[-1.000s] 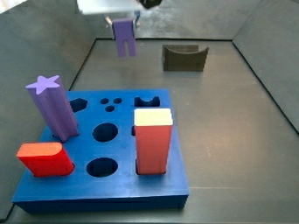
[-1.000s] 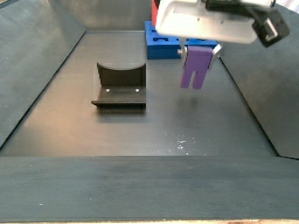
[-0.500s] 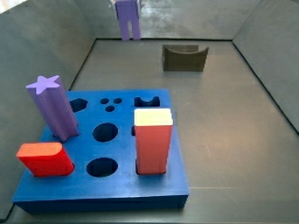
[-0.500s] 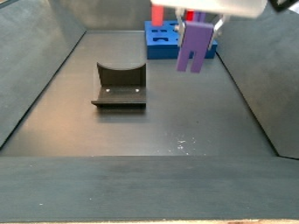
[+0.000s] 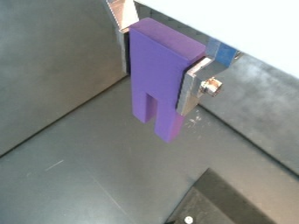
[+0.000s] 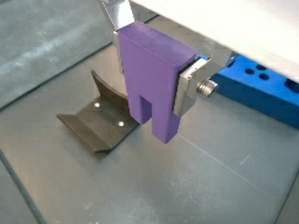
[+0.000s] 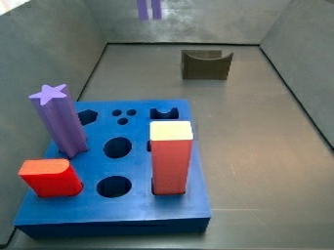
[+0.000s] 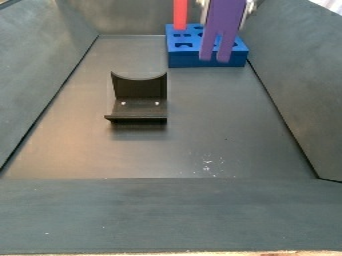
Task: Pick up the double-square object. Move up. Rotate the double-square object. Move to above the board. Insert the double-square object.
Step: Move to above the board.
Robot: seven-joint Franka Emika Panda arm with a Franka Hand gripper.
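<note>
The double-square object (image 5: 158, 74) is a tall lilac-purple block with a slot cut in its lower end. My gripper (image 5: 160, 54) is shut on it, one silver finger (image 5: 195, 83) on each narrow side, and holds it upright high above the floor. It shows the same way in the other wrist view (image 6: 152, 79). In one side view only its lower end shows at the top edge (image 7: 150, 9) (image 8: 223, 30), in the other more of it; the gripper itself is out of frame there. The board (image 7: 117, 181) is a thick blue slab with holes, lying apart from the block, also seen in a side view (image 8: 187, 48).
On the board stand a purple star-topped column (image 7: 58, 122), a red block with a yellow top (image 7: 171, 156) and a low red block (image 7: 50, 178). A dark olive U-shaped block (image 7: 205, 64) sits on the floor (image 8: 135, 98). Grey walls enclose the bin.
The gripper has risen with the purple block; in both side views the gripper has left the frame and the block remains at the top edge, only its lower end in one of them.
</note>
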